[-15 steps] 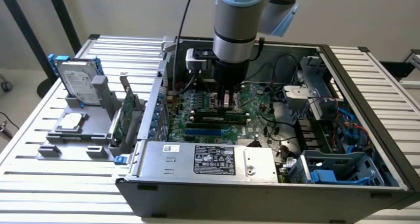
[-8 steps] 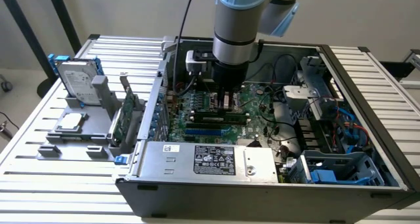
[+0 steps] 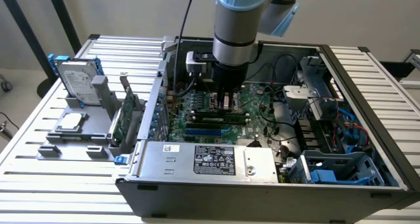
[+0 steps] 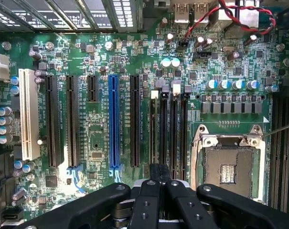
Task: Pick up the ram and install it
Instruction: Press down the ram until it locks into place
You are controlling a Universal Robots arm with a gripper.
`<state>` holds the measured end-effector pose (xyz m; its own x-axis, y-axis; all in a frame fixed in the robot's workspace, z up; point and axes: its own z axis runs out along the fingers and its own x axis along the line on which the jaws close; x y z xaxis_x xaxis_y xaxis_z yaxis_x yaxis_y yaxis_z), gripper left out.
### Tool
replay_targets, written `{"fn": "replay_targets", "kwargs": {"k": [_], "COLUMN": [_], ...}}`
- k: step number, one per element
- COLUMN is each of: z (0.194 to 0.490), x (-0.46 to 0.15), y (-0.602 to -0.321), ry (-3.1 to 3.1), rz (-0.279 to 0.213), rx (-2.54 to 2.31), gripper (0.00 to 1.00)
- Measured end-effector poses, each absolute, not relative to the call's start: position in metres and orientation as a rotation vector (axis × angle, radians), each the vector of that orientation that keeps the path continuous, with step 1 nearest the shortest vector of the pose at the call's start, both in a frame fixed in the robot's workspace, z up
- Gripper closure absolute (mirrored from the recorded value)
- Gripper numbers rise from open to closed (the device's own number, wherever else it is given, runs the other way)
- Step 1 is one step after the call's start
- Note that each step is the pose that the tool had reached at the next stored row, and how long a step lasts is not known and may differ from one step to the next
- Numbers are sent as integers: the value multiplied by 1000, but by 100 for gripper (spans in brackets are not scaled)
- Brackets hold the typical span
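Your gripper (image 4: 158, 183) has its fingers (image 4: 153, 172) pressed together with nothing between them, poised over the motherboard (image 4: 96, 133) above the ram (image 3: 220, 118), which lies seated in its slot

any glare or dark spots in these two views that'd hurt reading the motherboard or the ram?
Exterior view: even light; the arm shades the motherboard under the gripper; the ram lies dim but legible; power supply top is bright, not washed out. Wrist view: glare washes out part of the motherboard at lower left, small highlights on the CPU socket frame; gripper parts near-black.
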<state>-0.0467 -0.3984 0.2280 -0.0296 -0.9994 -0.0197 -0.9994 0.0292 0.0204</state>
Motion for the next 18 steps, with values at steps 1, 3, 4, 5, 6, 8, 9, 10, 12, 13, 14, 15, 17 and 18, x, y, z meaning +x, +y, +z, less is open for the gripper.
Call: {"fn": "replay_targets", "kwargs": {"k": [1, 3, 4, 5, 6, 8, 9, 10, 12, 13, 14, 15, 17, 18], "z": [232, 241, 245, 249, 250, 250, 250, 250, 250, 250, 250, 250, 250, 250], "x": [-47, -47, -47, -47, -47, -47, -47, -47, -47, -47, -47, -47, -47, -47], "y": [-398, -399, -399, -399, -399, -399, -399, -399, -399, -399, -399, -399, -399, -399], "ry": [-2254, -2252, -2252, -2252, -2252, -2252, -2252, -2252, -2252, -2252, -2252, -2252, -2252, -2252], "rz": [-46, -46, -46, -46, -46, -46, -46, -46, -46, -46, -46, -46, -46, -46], "rx": [2189, 2187, 2187, 2186, 2186, 2187, 2187, 2187, 2187, 2187, 2187, 2187, 2187, 2187], "gripper": [89, 89, 89, 89, 89, 89, 89, 89, 89, 89, 89, 89, 89, 89]}}
